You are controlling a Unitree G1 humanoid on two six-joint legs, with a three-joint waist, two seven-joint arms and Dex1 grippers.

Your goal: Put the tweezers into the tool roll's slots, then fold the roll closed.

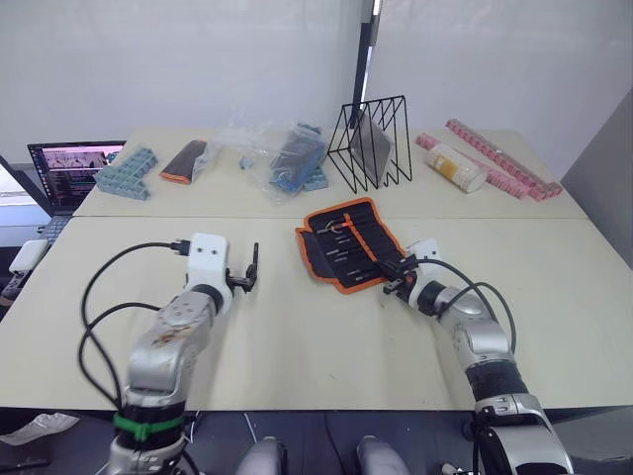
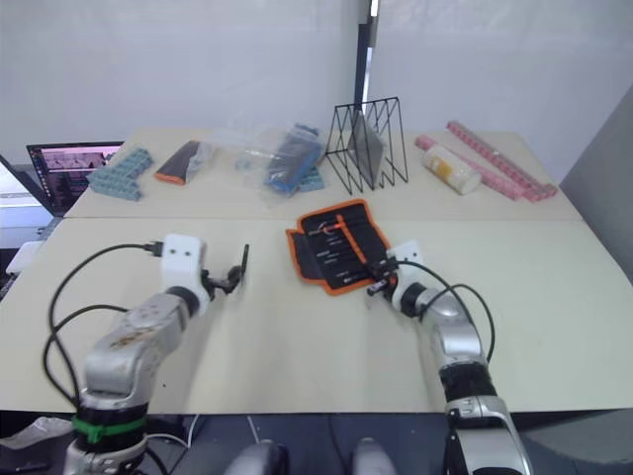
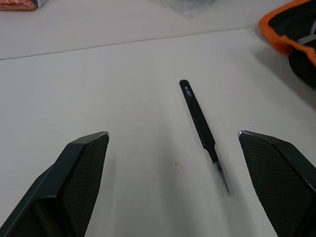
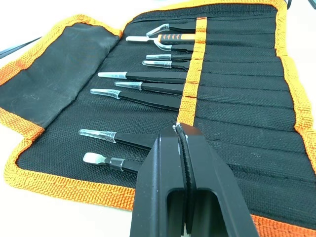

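The tool roll (image 1: 346,242) lies open on the table ahead of my right arm, orange-edged, with several tweezers (image 4: 148,75) tucked under its orange band, capped tips showing. The slots (image 4: 237,98) run across the black inner face. My right gripper (image 4: 181,129) is shut, its tip at the orange band over a gap between two stowed tweezers; I see nothing held between its fingers. One loose black pair of tweezers (image 3: 200,121) lies flat on the bare table. My left gripper (image 3: 173,133) hovers over it, open wide, one finger on each side.
Along the table's far side stand a black wire rack (image 1: 371,143), clear plastic bags (image 1: 282,153), an orange-tipped dark case (image 1: 185,160), teal blocks (image 1: 127,170), a jar (image 1: 455,166) and pink strips (image 1: 499,163). A laptop (image 1: 69,173) sits far left.
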